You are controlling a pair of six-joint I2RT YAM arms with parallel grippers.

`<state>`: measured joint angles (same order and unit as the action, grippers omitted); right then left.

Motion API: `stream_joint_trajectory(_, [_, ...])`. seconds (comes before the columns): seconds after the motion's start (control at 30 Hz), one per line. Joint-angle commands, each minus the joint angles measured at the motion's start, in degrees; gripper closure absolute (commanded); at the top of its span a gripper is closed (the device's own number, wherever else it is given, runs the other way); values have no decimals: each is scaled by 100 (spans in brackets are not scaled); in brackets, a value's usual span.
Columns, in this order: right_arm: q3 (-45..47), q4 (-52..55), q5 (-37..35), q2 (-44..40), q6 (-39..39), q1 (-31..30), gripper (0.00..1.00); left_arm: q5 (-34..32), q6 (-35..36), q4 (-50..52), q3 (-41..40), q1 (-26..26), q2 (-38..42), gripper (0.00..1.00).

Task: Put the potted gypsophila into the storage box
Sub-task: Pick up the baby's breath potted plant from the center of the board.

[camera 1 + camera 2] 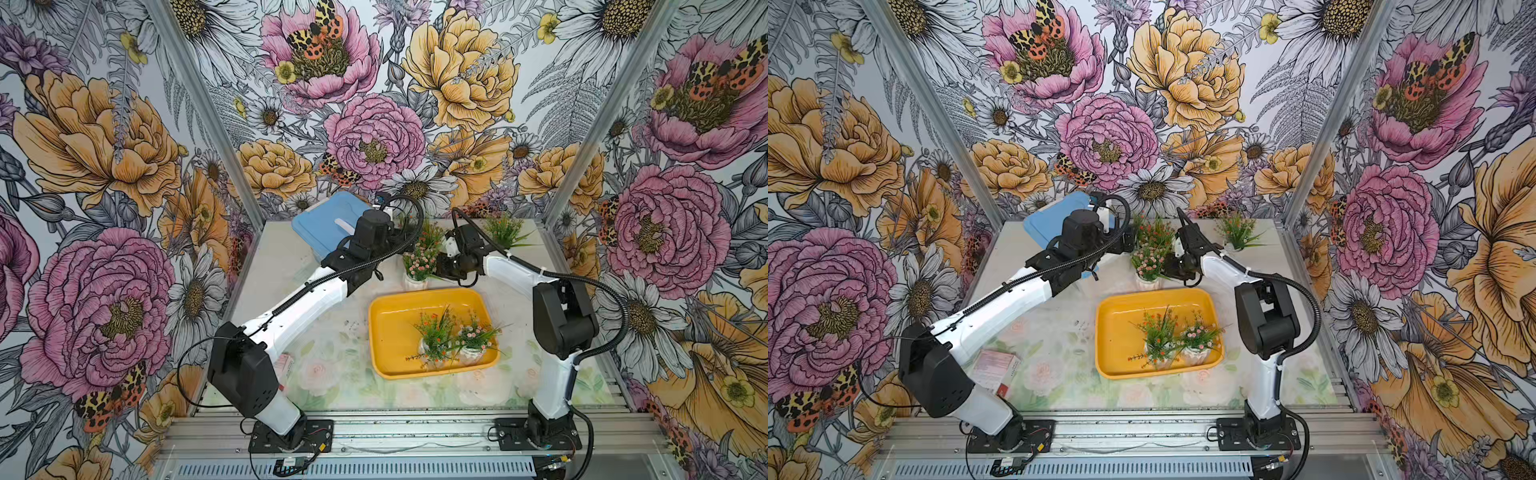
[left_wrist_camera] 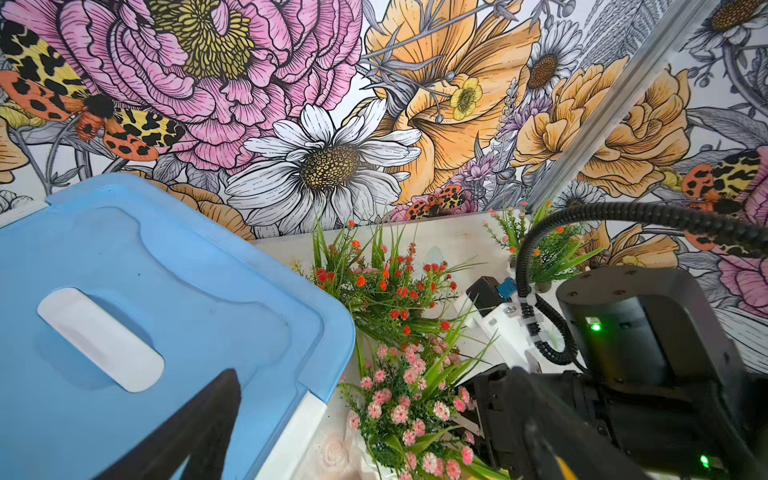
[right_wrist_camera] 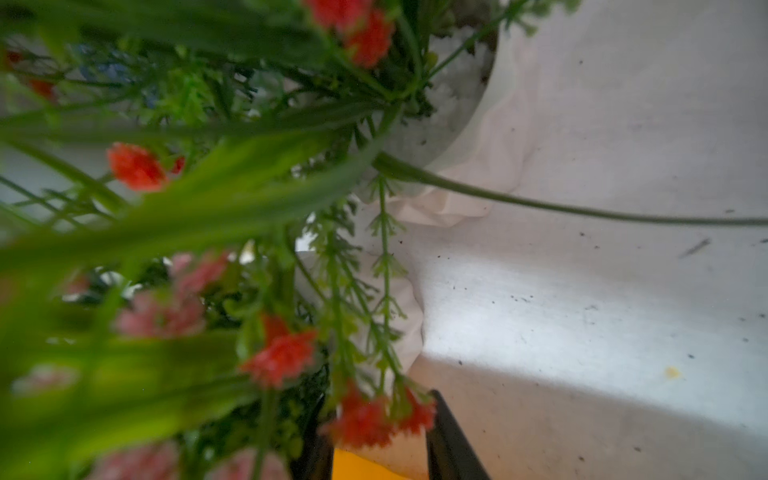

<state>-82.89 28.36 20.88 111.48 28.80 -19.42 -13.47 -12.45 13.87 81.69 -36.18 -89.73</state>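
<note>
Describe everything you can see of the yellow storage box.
The storage box is a shallow yellow-orange tray, seemingly plastic, with rounded corners and a flared rim. It lies flat on the table. An orange-flowered potted gypsophila and a pink-flowered one stand inside, in its near half; a sprig lies beside them.

Pale tbl (image 1: pixel 340 332), storage box (image 1: pixel 386 332), blue-lid box (image 1: pixel 320 220), gypsophila pots (image 1: pixel 505 230), carton (image 1: pixel 996 365)

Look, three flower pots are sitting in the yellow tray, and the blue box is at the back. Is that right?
Not quite. The yellow tray holds two flower pots, not three: the orange-flowered pot and the pink-flowered pot. Both top views show this. The blue box is at the back, as you said.
</note>
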Motion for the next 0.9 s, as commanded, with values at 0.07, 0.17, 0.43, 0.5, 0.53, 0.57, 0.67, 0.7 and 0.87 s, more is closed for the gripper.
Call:
stream_joint_trajectory(0.07, [-113, -125, 85, 67, -52, -150, 63, 108, 28, 106, -90, 50, 170, 1])
stream_joint_trajectory(0.17, [-104, -120, 7, 107, -50, -224, 63, 108, 10, 133, -143, 49, 215, 1])
stream_joint_trajectory(0.43, [59, -108, -762, 163, 135, -343, 71, 113, -82, 190, -307, 49, 418, 1])
stream_joint_trajectory(0.5, [54, -110, -841, 204, 145, -385, 73, 108, -81, 236, -335, 41, 473, 1])
stream_joint_trajectory(0.53, [39, -110, -879, 230, 163, -419, 73, 108, -82, 268, -349, 35, 503, 1])
stream_joint_trajectory(0.57, [31, -106, -905, 249, 170, -451, 74, 90, -88, 282, -375, 36, 530, 1])
stream_joint_trajectory(0.67, [2, -98, -1021, 308, 183, -511, 76, -4, -134, 329, -433, 12, 627, 1])
stream_joint_trajectory(0.7, [-15, -86, -1046, 325, 196, -516, 77, -28, -153, 335, -463, 7, 654, 1])
stream_joint_trajectory(0.87, [-25, -15, -1165, 374, 284, -506, 86, -167, -213, 414, -495, -44, 720, 1])
